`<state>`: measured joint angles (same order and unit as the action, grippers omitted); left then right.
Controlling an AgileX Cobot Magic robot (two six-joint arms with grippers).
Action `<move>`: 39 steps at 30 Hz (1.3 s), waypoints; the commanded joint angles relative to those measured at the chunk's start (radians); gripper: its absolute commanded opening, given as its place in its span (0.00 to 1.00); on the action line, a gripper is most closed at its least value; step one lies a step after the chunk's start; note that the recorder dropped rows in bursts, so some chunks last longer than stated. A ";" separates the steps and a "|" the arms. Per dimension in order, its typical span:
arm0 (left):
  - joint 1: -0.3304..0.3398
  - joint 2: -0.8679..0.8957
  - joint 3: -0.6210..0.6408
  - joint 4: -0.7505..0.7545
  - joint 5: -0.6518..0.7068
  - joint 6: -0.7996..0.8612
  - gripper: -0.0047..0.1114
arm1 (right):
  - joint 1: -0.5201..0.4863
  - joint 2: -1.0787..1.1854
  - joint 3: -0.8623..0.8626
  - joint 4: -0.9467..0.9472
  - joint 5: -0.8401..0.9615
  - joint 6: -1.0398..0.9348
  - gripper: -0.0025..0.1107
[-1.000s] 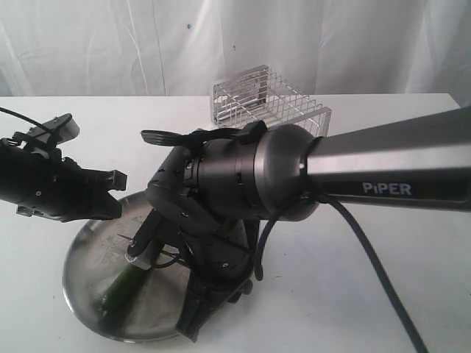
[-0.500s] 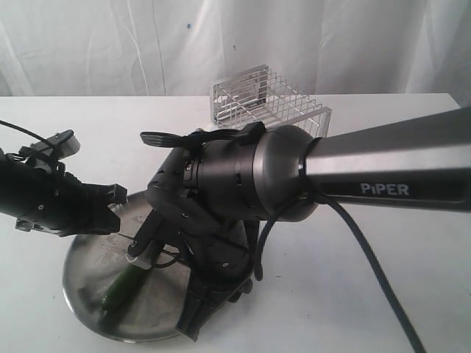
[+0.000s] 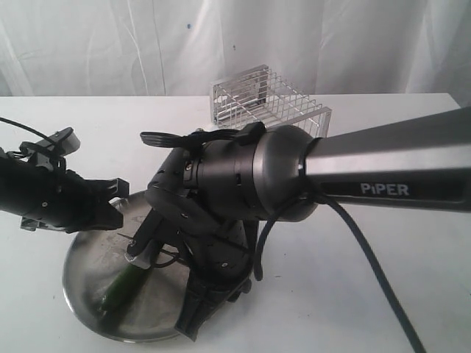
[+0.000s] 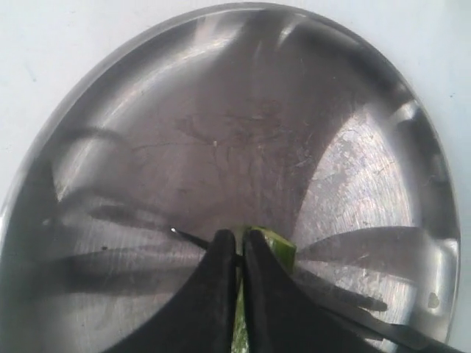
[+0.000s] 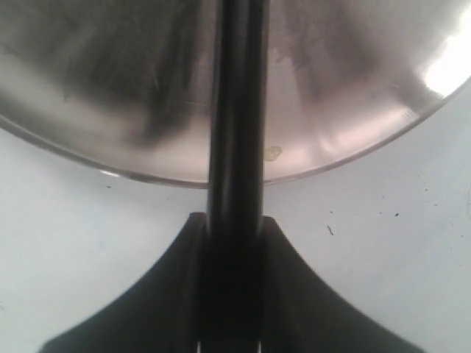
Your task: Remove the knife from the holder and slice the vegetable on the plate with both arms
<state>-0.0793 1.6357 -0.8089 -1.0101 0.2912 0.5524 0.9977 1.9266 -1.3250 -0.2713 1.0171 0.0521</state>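
Right wrist view: right fingers (image 5: 190, 250) clamped on the black knife (image 5: 235, 110), which reaches out over the rim of the plate (image 5: 331, 88). Left wrist view: left fingers (image 4: 213, 294) pressed almost together, holding nothing; the green vegetable (image 4: 278, 246) shows past their tips, lying on the plate. Exterior view: wire holder (image 3: 268, 99) upright at the far side of the white worktop (image 3: 383, 294), well apart from the plate.
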 commanded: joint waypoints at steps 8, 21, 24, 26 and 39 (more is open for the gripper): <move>-0.003 0.060 0.006 -0.137 0.009 0.117 0.13 | -0.001 0.001 0.001 -0.010 -0.004 0.007 0.02; -0.003 0.149 0.006 -0.201 0.008 0.215 0.13 | -0.001 0.001 0.001 -0.010 -0.004 0.007 0.02; -0.003 0.142 -0.009 -0.201 -0.007 0.215 0.13 | -0.001 0.001 0.001 -0.010 -0.006 0.007 0.02; -0.003 0.131 -0.028 -0.201 0.006 0.215 0.13 | -0.001 0.001 0.001 -0.010 -0.006 0.007 0.02; -0.003 0.062 -0.053 -0.103 0.067 0.209 0.13 | -0.001 0.001 0.001 -0.009 -0.009 0.009 0.02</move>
<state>-0.0793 1.6930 -0.8701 -1.1259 0.3388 0.7633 0.9977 1.9266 -1.3250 -0.2751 1.0135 0.0599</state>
